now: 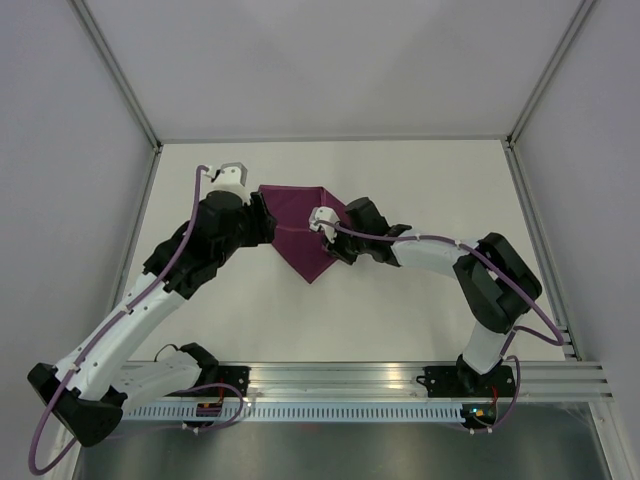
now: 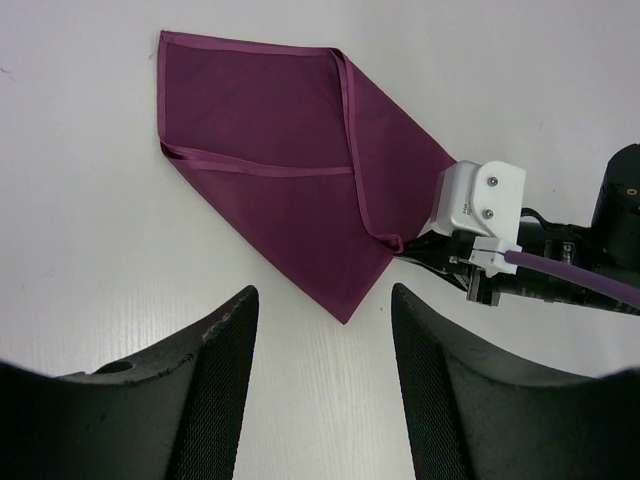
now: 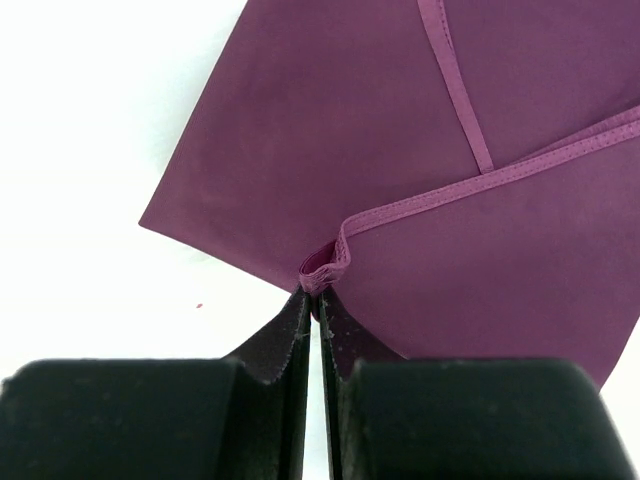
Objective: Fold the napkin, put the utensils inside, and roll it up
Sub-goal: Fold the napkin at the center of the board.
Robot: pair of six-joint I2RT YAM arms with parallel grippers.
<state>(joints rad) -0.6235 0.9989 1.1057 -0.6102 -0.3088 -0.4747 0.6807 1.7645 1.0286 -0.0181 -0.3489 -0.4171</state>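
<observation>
Near the middle of the table, your right gripper (image 3: 318, 292) is pinched tight on the napkin (image 3: 330, 130). Its fingers are pressed together, with a small bunch of hem nipped at their tips on the cloth's right edge. The napkin lies flat and partly folded, with one hemmed flap laid over the layer beneath. Its far edge runs straight, and its near end narrows to a point aimed toward the arm bases. Your left gripper (image 2: 322, 295) stands wide apart just beside the napkin's far left corner, holding nothing, with the napkin's near tip and bare tabletop showing between its fingers. The white table (image 1: 400, 320) is bare near, left and right of the cloth. A narrower strip separates the cloth's far edge from the back wall (image 1: 330, 60).
</observation>
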